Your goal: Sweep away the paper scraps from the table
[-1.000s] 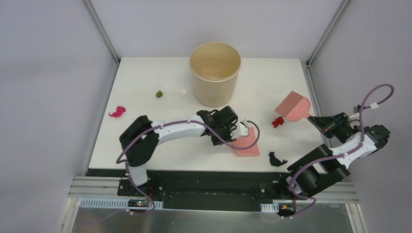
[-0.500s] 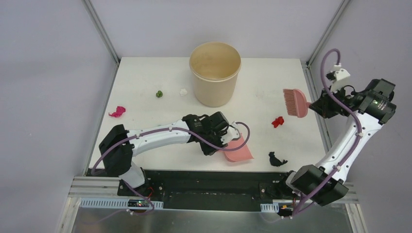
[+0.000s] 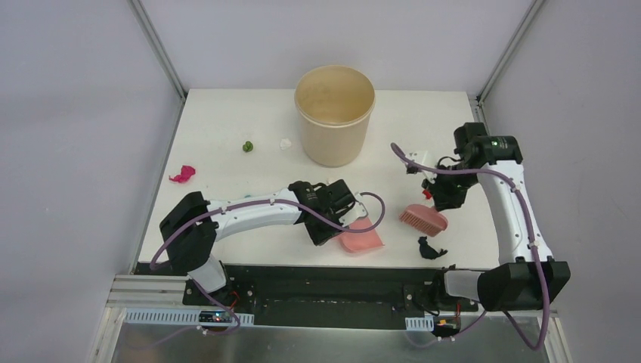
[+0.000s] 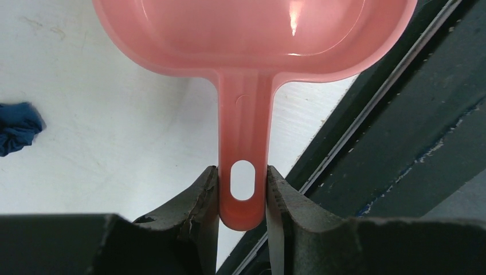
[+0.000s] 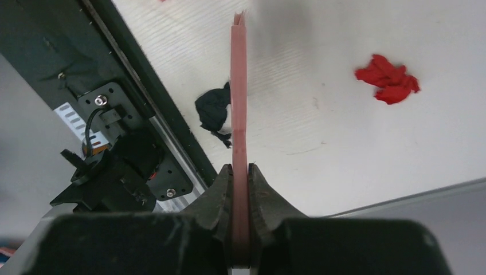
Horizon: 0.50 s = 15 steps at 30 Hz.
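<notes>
My left gripper [image 3: 333, 224] [image 4: 242, 177] is shut on the handle of the pink dustpan [image 3: 362, 240] [image 4: 252, 34], which lies at the table's [image 3: 227, 219] front edge. My right gripper [image 3: 447, 198] [image 5: 240, 172] is shut on the pink hand brush [image 3: 423, 219] [image 5: 239, 86], held edge-on above the table. Among the paper scraps, the black one [image 3: 430, 248] [image 5: 214, 109] lies just past the brush by the front edge. The red scrap [image 5: 388, 78] lies to the brush's side. A blue scrap [image 4: 17, 127] shows left of the dustpan. The magenta [image 3: 182, 175], green [image 3: 247, 147] and white [image 3: 285, 143] scraps lie far left.
A tall beige bucket [image 3: 335, 113] stands at the back middle of the table. Grey walls close in on the left, right and back. A black strip and a metal rail [image 3: 332, 302] run along the front edge by the arm bases.
My right arm has swung the brush from the right edge down and left to between the red and black scraps. The left arm has drawn the dustpan slightly left, toward the front edge.
</notes>
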### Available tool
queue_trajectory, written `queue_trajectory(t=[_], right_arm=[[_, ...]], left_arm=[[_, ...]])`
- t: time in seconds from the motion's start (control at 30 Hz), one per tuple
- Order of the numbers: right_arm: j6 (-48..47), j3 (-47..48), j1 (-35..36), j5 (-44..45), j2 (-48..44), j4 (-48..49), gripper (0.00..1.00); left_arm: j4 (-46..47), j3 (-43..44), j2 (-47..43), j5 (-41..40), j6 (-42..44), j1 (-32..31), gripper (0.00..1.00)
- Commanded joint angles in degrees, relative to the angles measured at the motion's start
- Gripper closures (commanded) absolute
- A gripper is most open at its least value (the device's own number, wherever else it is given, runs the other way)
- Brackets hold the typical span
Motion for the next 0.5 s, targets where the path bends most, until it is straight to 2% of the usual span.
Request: queue_trajectory(t=[0.0,0.3,0.47], right_arm=[[3.1,-4.6,5.3,4.4,-0.3,-12.3,1.0],[3.8,-9.0,6.1,2.6,0.2,-11.4,1.0],[9.0,-7.4,6.1,5.6,0.9,0.0,1.0]], left_arm=[[-0.9,-0.4,1.0,-4.3,-1.4,-0.4,1.0],[-1.4,0.0,2.6,-6.6,-0.8,-0.4,1.0],[-1.4,0.0,2.7,-6.2,-0.8,-0.3,1.0]])
